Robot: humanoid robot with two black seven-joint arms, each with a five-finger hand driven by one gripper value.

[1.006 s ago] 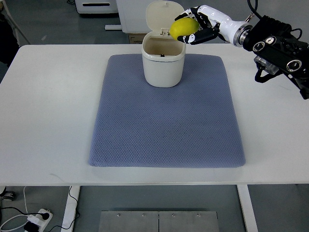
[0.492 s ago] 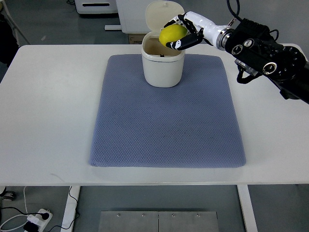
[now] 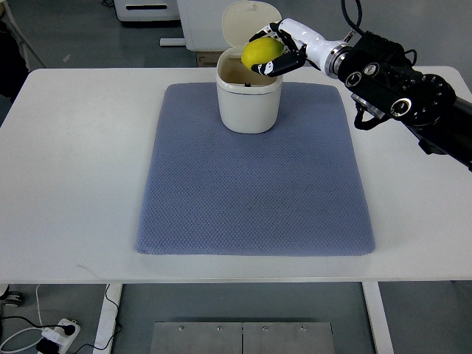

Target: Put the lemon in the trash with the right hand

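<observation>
The robot's right hand is reaching in from the right, its fingers curled around the lemon and gripping it above the far right rim of the open trash bin. The lemon's long axis is tilting up to the right, with the bin's mouth lying just below and left. The bin is sitting at the far end of the blue mat.

Below right hand — trash can mouth open, unobstructed; raised lid stands just behind-left — blocks passage there
</observation>
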